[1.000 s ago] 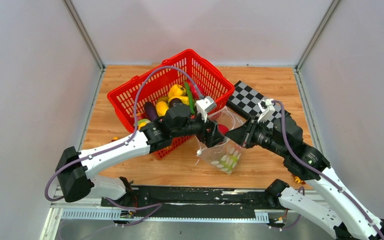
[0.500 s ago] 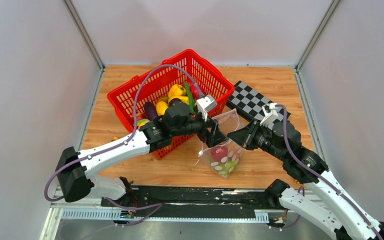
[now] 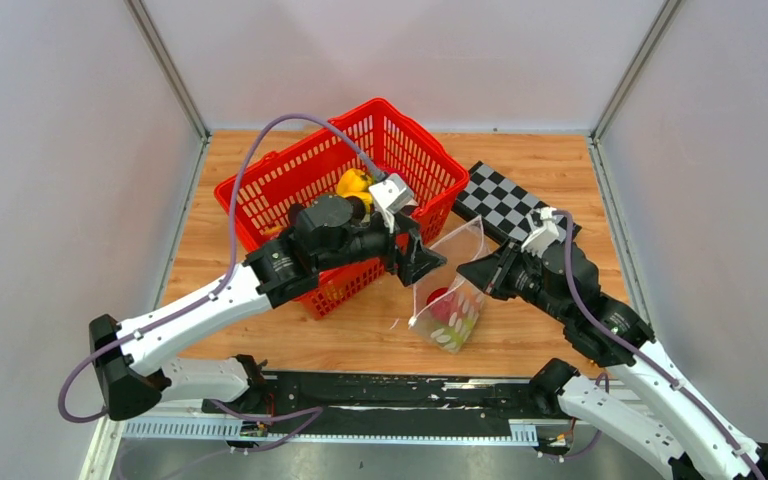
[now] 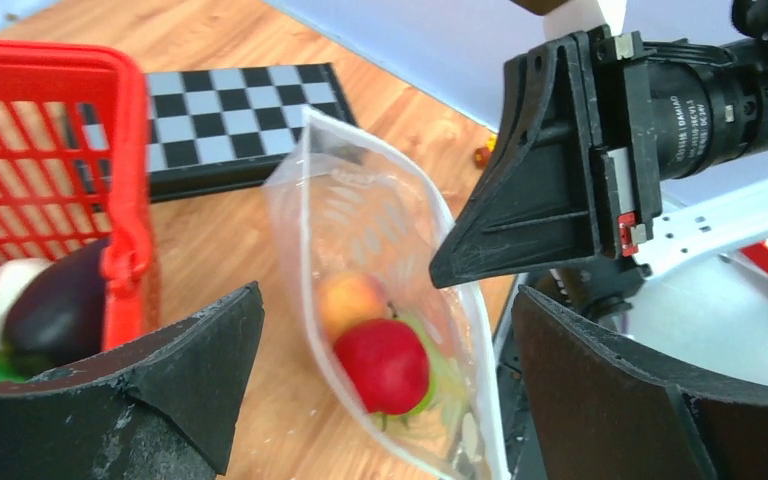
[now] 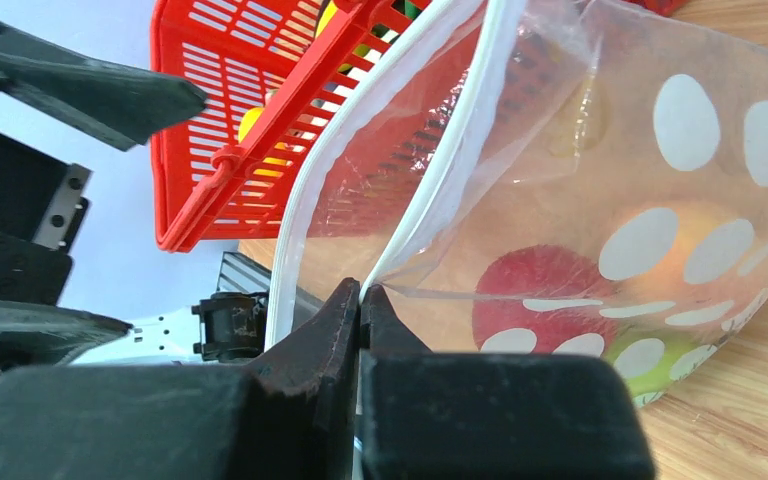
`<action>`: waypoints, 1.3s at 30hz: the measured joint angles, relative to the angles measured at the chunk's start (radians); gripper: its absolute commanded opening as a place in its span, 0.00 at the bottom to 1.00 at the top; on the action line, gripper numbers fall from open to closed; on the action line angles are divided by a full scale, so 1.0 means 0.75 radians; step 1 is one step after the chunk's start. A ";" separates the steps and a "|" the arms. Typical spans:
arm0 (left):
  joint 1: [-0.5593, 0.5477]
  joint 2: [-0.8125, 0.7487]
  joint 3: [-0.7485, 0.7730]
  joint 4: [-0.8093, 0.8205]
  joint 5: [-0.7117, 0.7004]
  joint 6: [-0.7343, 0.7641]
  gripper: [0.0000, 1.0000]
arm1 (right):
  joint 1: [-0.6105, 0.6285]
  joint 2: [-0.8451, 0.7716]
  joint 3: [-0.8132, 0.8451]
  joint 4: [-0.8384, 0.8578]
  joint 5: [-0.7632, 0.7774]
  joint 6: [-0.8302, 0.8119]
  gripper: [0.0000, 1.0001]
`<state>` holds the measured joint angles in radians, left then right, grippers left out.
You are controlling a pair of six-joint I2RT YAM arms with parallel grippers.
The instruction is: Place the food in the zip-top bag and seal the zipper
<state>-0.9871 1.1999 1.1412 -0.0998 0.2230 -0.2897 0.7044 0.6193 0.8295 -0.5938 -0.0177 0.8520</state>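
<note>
The clear, white-dotted zip-top bag [image 3: 452, 290] [image 5: 660, 200] stands with its mouth up, beside the red basket. My right gripper [image 3: 472, 268] [image 5: 362, 290] is shut on one lip of the mouth at the white zipper [image 5: 460, 130]; the other lip [image 5: 295, 230] hangs apart. Inside lie food pieces: a red fruit [image 4: 388, 365] [image 5: 535, 300], a peach-coloured one [image 4: 352, 300] and something green [image 5: 650, 370]. My left gripper [image 3: 422, 262] [image 4: 385, 300] hovers above the mouth, open and holding nothing.
The red basket [image 3: 260, 215] [image 4: 125, 250] holds more food: a yellow pepper [image 3: 352, 183] and a dark eggplant [image 4: 55, 305]. The black-and-white checkerboard [image 3: 505, 200] [image 4: 230, 110] lies behind the bag. A small orange piece [image 4: 482, 153] lies near the right wall.
The left gripper let the red fruit drop into the bag, opened wide and drew back up and left toward the basket. The right gripper kept its hold on the bag's edge.
</note>
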 measured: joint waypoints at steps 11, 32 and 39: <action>0.182 -0.073 0.026 -0.286 -0.327 0.112 1.00 | 0.000 0.042 0.022 -0.025 0.002 -0.046 0.01; 0.589 0.089 0.128 -0.948 -1.148 -0.502 1.00 | 0.000 0.042 0.039 -0.072 0.004 -0.072 0.01; 0.589 0.142 0.127 -1.033 -1.217 -0.724 1.00 | 0.000 0.042 0.039 -0.076 0.004 -0.073 0.02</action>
<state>-0.5453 1.3064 1.2366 -0.8742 -0.6895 -0.8326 0.7044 0.6510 0.8585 -0.6510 -0.0147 0.7971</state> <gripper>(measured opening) 1.000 0.016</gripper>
